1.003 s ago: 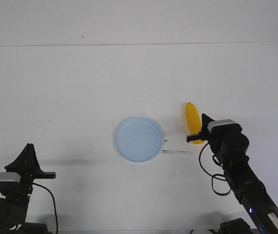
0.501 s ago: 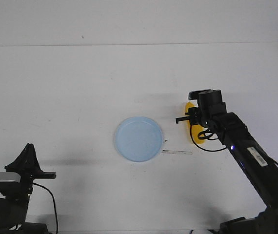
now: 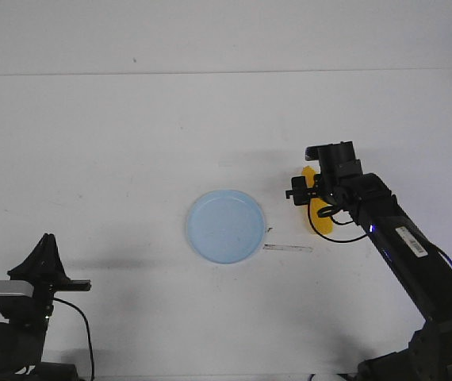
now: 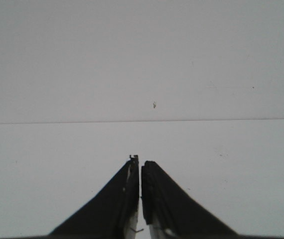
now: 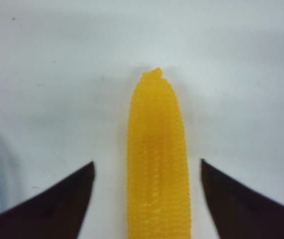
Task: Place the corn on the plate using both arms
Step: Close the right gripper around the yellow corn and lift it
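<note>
lining up on the corn

my right gripper (image 5: pixel 147 199) hangs wide open astride the corn (image 5: pixel 157 159), a knobbly yellow cob lying on the table just right of the plate (image 3: pixel 226 226); next i'd lower and close. my left gripper (image 4: pixel 140 199) sits pinched together, far off

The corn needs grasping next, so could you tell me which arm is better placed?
The right. Its open claw straddles the corn, which lies on the table right of the plate. The left claw is shut, far back at the table's near-left corner.
</note>
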`<action>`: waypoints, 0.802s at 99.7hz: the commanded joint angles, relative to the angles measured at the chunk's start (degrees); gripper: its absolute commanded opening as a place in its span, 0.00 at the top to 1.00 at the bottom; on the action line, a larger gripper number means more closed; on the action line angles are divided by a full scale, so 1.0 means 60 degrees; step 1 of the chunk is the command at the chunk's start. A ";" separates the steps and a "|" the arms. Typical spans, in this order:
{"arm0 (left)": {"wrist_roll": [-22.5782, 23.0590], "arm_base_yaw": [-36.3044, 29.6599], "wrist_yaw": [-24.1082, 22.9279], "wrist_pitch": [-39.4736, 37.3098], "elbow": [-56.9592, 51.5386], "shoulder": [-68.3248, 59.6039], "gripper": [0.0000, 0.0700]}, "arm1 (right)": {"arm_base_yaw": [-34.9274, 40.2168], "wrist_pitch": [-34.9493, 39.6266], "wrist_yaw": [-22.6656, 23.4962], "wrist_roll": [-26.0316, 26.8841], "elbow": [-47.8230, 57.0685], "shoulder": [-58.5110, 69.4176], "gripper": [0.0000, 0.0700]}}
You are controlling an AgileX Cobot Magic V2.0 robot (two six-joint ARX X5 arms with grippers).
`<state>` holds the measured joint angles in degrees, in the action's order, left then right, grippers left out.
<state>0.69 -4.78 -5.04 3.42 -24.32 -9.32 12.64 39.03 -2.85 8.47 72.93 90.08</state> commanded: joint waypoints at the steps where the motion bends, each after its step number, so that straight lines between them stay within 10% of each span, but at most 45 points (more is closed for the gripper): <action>1: -0.0018 -0.0011 -0.0015 -0.0135 -0.0076 0.0015 1.00 | 0.0025 -0.0022 -0.0029 0.0113 0.0175 0.0193 0.20; 80: -0.0018 -0.0011 -0.0015 -0.0135 -0.0076 0.0015 1.00 | -0.0058 0.0146 -0.0033 -0.0157 0.0160 0.1825 0.20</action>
<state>0.67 -4.78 -5.04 3.42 -24.32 -9.32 12.19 40.03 -2.87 8.29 72.93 99.66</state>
